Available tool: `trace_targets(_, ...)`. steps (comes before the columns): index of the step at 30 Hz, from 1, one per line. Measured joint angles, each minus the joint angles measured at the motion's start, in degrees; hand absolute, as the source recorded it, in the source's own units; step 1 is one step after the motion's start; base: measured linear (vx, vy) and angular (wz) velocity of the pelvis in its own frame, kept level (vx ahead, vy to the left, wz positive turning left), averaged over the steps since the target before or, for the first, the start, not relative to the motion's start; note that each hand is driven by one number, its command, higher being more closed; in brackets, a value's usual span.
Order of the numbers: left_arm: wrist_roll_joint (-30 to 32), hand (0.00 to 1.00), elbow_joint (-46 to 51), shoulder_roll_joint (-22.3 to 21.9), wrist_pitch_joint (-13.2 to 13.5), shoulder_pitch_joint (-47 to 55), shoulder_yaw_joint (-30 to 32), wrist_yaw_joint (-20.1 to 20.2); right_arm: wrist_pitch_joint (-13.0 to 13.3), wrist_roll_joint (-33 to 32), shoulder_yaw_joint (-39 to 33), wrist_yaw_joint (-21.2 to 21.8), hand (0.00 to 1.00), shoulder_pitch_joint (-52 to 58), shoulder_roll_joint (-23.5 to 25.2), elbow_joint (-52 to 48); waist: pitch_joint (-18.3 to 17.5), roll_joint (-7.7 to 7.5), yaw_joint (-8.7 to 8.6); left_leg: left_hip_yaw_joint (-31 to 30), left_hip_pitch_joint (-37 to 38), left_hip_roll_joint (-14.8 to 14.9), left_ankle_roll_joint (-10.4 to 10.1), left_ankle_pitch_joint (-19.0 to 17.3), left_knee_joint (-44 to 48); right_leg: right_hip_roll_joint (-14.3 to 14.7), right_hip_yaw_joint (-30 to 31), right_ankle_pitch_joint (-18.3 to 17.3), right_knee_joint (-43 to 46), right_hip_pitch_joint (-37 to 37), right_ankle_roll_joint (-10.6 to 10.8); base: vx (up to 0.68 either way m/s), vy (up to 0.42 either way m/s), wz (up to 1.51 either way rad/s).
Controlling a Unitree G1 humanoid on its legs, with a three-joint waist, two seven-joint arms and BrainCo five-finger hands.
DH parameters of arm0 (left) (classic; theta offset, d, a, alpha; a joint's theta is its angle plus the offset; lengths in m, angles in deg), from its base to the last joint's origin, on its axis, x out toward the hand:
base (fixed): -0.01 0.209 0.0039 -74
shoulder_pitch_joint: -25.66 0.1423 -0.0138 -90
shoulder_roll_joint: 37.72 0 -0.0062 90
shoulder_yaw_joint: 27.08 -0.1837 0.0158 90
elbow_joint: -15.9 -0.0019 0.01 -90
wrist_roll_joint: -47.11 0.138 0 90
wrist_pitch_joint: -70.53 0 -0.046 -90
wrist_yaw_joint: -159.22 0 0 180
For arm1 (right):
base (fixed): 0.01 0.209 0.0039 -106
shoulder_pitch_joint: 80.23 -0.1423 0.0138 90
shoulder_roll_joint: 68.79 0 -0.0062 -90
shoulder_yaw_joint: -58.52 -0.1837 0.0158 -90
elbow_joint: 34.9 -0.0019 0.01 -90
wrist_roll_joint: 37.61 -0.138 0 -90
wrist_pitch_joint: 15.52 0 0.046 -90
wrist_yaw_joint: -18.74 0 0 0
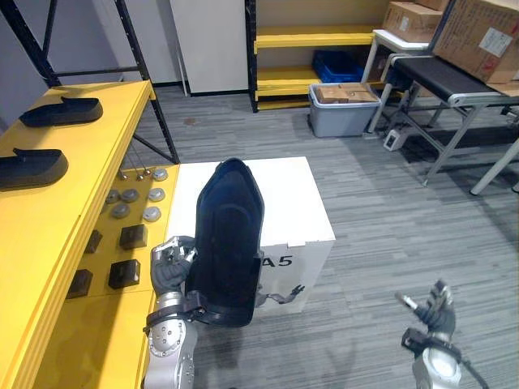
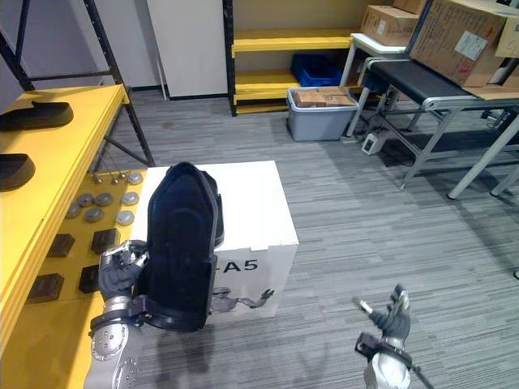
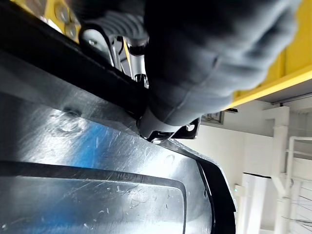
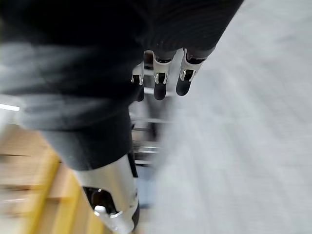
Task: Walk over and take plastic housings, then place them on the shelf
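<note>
The black plastic housing (image 1: 227, 243) is held up over the white box (image 1: 296, 203). Its long axis runs from 6 to 12 o'clock, with the rounded nose pointing to 12. The left hand (image 1: 169, 266) grips its rim at 9 o'clock, fingers curled round the edge; the left wrist view shows that pinch on the glossy shell up close. The right hand (image 1: 434, 312) hangs at 4 o'clock with loose, spread fingers, holding nothing. Two more housings (image 1: 61, 111) lie on the yellow shelf (image 1: 89, 170) at 10 o'clock.

Black plastic housing (image 2: 180, 243) upright in left robot hand (image 2: 117, 271), near white box (image 2: 258, 203) beside yellow shelf (image 2: 57, 162)
</note>
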Motion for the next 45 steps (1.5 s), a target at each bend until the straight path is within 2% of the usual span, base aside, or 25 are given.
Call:
trace_targets(4, -0.3, 1.00, 0.3, 0.0, 0.1, 2.2, -0.2, 1.3, -1.3, -2.2, 0.4, 2.5, 0.00, 0.4, 1.1, 12.3, 0.6, 0.30, 0.05, -1.2, 0.3, -0.1, 0.0, 0.0, 0.0, -0.1, -1.3, -0.3, 0.2, 0.9, 0.3, -0.02, 0.007, 0.15)
trace_targets(5, -0.4, 1.00, 0.4, -0.4, 0.1, 3.2, -0.2, 1.6, -1.9, -2.2, 0.8, 3.5, 0.00, 0.8, 1.3, 15.7, 0.7, 0.38, 0.73, -1.4, 0.6, -0.1, 0.0, 0.0, 0.0, -0.2, -1.4, -1.1, 1.4, 0.9, 0.4, -0.04, 0.001, 0.18)
trace_targets(9, -0.4, 1.00, 0.9, -0.8, 0.1, 5.0, -0.8, 2.2, -3.0, -1.9, 3.6, 4.4, 0.00, 2.2, 2.1, 18.9, 1.0, 0.28, 1.50, -3.7, 0.8, -0.4, -0.3, -0.2, -0.2, -1.0, -3.5, -4.1, 6.1, 0.6, 0.6, -0.03, -0.015, 0.33)
trace_targets(12, -0.4, 1.00, 3.1, -1.5, 0.1, 5.9, -1.7, 2.3, -3.4, -0.7, 7.5, 4.6, 0.00, 2.1, 2.9, 19.2, 2.1, -0.27, 2.58, -8.3, -0.5, -1.4, 0.0, 0.2, 0.8, -2.6, -8.2, -7.1, 10.6, 0.5, 0.8, -0.02, -0.042, 0.87)
trace_targets(14, -0.4, 1.00, 5.9, -2.3, 0.1, 5.9, -2.5, 2.2, -3.4, 0.3, 9.5, 4.5, 0.00, 1.5, 3.1, 18.2, 2.7, -0.67, 2.93, -13.6, -5.6, -3.0, 0.8, -0.6, 4.6, -4.9, -16.1, -9.1, 13.5, 0.6, 1.2, -0.02, -0.038, 1.65)
trace_targets(15, -0.5, 1.00, 6.4, -2.5, 0.2, 5.8, -2.4, 2.1, -3.4, 0.3, 9.5, 4.4, 0.00, 1.1, 3.2, 18.0, 2.9, -0.61, 3.04, -11.7, -6.8, -2.7, 1.5, -1.1, 5.3, -5.2, -18.3, -9.1, 13.5, 0.9, 1.2, 0.01, -0.037, 1.80)
trace_targets(17, -0.5, 1.00, 6.5, -2.7, 0.5, 5.1, -2.2, 1.9, -3.4, 0.6, 9.1, 4.2, 0.00, -0.7, 2.7, 17.5, 4.0, -0.79, 2.94, 1.6, -9.8, 0.2, 4.0, -2.9, 8.2, -6.9, -26.3, -9.1, 12.7, 3.4, 1.2, 0.06, -0.021, 1.78)
trace_targets(18, -0.5, 1.00, 6.2, -2.7, 0.5, 4.9, -2.2, 1.8, -3.4, 0.7, 9.0, 4.1, 0.00, -1.1, 2.5, 17.5, 4.0, -0.73, 2.91, 6.0, -10.5, 1.5, 4.2, -2.9, 9.6, -7.1, -28.2, -9.1, 12.7, 4.1, 1.2, 0.12, 0.024, 1.62)
trace_targets(20, -0.5, 1.00, 5.2, -2.7, 0.5, 4.3, -2.4, 0.9, -3.4, 2.0, 9.0, 3.7, 0.00, -2.6, 1.1, 17.5, 4.2, -0.93, 2.64, 19.9, -10.5, 4.6, 4.9, -2.6, 12.9, -8.3, -33.7, -9.0, 12.7, 7.2, 1.4, 0.20, 0.080, 1.45)
trace_targets(22, -0.4, 1.00, 5.2, -2.5, 0.5, 3.6, -2.8, 0.8, -3.4, 2.8, 9.0, 3.5, 0.00, -3.3, 0.6, 17.5, 4.4, -1.22, 2.84, 17.7, -10.9, 1.9, 4.8, -2.3, 13.1, -10.3, -36.6, -8.8, 12.9, 8.9, 1.7, 0.23, 0.159, 1.20)
trace_targets(25, -0.2, 1.00, 5.1, -2.4, 0.5, 2.9, -2.2, 0.6, -3.6, 4.3, 8.8, 3.5, 0.00, -5.4, 1.3, 18.7, 5.1, -2.03, 2.84, 13.4, -12.4, -1.6, 6.9, -5.4, 16.7, -14.8, -38.0, -7.6, 19.7, 9.8, 1.7, 0.18, 0.187, 0.90)
trace_targets(26, -0.2, 1.00, 4.8, -2.3, 0.4, 2.9, -2.2, 0.6, -3.8, 4.8, 9.0, 3.6, 0.00, -5.8, 1.4, 18.8, 5.4, -1.94, 2.90, 12.6, -12.2, -2.0, 7.2, -6.2, 17.6, -15.8, -37.5, -6.8, 22.3, 9.6, 1.0, 0.17, 0.203, 0.85)
trace_targets(27, 0.0, 1.00, 4.6, -2.1, 0.3, 2.9, -2.2, 0.6, -4.0, 5.4, 9.6, 3.8, 0.00, -6.3, 1.4, 18.7, 5.8, -1.91, 2.72, 10.2, -11.2, -3.0, 7.7, -7.8, 18.7, -18.0, -35.9, -3.9, 29.1, 9.2, -1.7, 0.20, 0.219, 0.95)
trace_targets(28, 0.8, 1.00, 4.6, -1.9, 0.3, 2.9, -2.5, 0.4, -4.1, 6.4, 9.8, 3.8, 0.00, -6.3, 1.4, 18.6, 6.4, -1.75, 2.48, 7.5, -9.4, -4.0, 8.3, -8.9, 18.7, -19.6, -29.5, 1.6, 37.7, 6.5, -9.1, 0.21, 0.224, 1.07)
trace_targets(29, 1.2, 1.00, 4.5, -1.9, 0.3, 2.7, -2.9, 0.2, -4.1, 6.6, 9.9, 3.8, 0.00, -5.8, 1.5, 18.7, 6.7, -1.29, 1.96, 5.9, -8.8, -4.0, 7.9, -9.4, 18.5, -19.3, -24.2, 3.0, 41.6, 4.1, -9.9, 0.26, 0.175, 1.24)
trace_targets(30, 2.1, 1.00, 3.4, -1.2, 0.3, 1.3, -3.2, -0.7, -4.1, 6.5, 11.0, 3.8, 0.00, -5.6, 1.6, 18.6, 7.1, -1.10, 1.52, 2.6, -8.0, -4.4, 7.5, -10.0, 18.1, -15.5, -12.9, -3.4, 47.1, -1.0, -3.5, 0.21, 0.086, 1.22)
trace_targets(31, 2.6, 1.00, 2.3, -1.0, 0.2, 0.1, -3.3, -1.6, -4.1, 6.5, 11.7, 3.8, 0.00, -5.7, 1.8, 18.5, 7.2, -1.02, 1.42, 0.7, -7.1, -4.8, 7.5, -10.0, 17.6, -12.2, -6.8, -7.3, 48.2, -4.4, -2.2, 0.28, 0.070, 1.32)
trace_targets(32, 3.7, 1.00, 1.4, -1.0, 0.2, -0.9, -3.3, -2.7, -4.1, 6.5, 12.2, 3.8, 0.00, -5.3, 2.3, 18.6, 7.5, -1.13, 1.45, -1.1, -5.6, -5.7, 7.9, -9.7, 17.1, -9.3, -1.0, -10.6, 46.6, -7.7, -1.3, 0.24, 0.060, 1.04)
trace_targets(34, 4.6, 1.00, 1.0, -1.0, 0.2, -2.1, -4.2, -4.1, -4.1, 6.5, 13.1, 3.9, 0.00, -5.2, 3.0, 18.3, 7.9, -1.56, 1.10, -3.7, -4.1, -7.3, 7.8, -9.9, 17.2, -6.0, 5.4, -13.2, 40.0, -10.8, 0.4, 0.22, 0.025, 1.05)
trace_targets(37, 5.4, 1.00, 1.8, -1.7, 0.2, -3.3, -8.0, -5.4, -4.1, 6.4, 13.1, 3.9, 0.00, -2.1, 5.7, 13.6, 8.0, -1.58, 1.39, -8.9, -3.5, -8.7, 6.8, -12.4, 19.8, -1.3, 13.4, -13.3, 30.3, -13.7, 1.3, 0.16, -0.084, 1.21)
trace_targets(39, 5.7, 1.00, 3.6, -1.9, 0.3, -2.6, -9.6, -5.6, -4.0, 6.4, 14.2, 3.9, 0.00, 0.1, 6.3, 11.7, 7.0, -3.30, 1.81, -11.2, -4.5, -9.6, 5.9, -16.0, 23.7, -1.7, 12.4, -10.4, 25.5, -13.1, 0.1, 0.20, -0.227, 1.10)
trace_targets(40, 6.6, 1.00, 4.2, -2.3, 0.5, -2.6, -9.6, -5.7, -4.1, 6.4, 14.3, 3.9, 0.00, 1.1, 6.7, 11.8, 6.5, -4.77, 2.90, -12.8, -5.4, -10.2, 5.3, -18.4, 26.6, -2.5, 10.9, -8.5, 24.4, -12.6, 2.2, 0.23, -0.316, 0.97)
trace_targets(41, 6.6, 1.00, 4.1, -3.0, 0.4, -2.4, -10.2, -5.7, -4.1, 6.3, 14.2, 3.9, 0.00, 1.5, 6.7, 11.5, 5.6, -3.87, 2.83, -13.6, -6.9, -7.7, 3.6, -20.3, 28.9, -1.5, 7.1, -8.6, 22.6, -10.9, 1.6, 0.18, -0.279, 0.97)
trace_targets(43, 6.6, 1.00, 4.1, -2.9, 0.5, -2.7, -11.2, -5.7, -4.1, 6.3, 14.2, 3.9, 0.00, 2.1, 6.8, 10.8, 5.3, -3.62, 2.97, -9.9, -7.6, -2.8, 2.2, -20.1, 28.8, -0.1, 3.5, -8.2, 19.9, -9.0, 0.5, 0.16, -0.227, 0.79)
trace_targets(45, 6.5, 1.00, 3.3, -2.9, 0.4, -2.6, -11.6, -5.6, -4.0, 6.3, 14.2, 3.9, 0.00, 2.0, 6.7, 9.9, 5.3, -3.68, 3.60, -9.9, -6.3, -2.1, 1.4, -19.2, 26.9, 0.6, 2.9, -8.0, 18.2, -7.4, 0.1, 0.16, -0.146, 0.26)
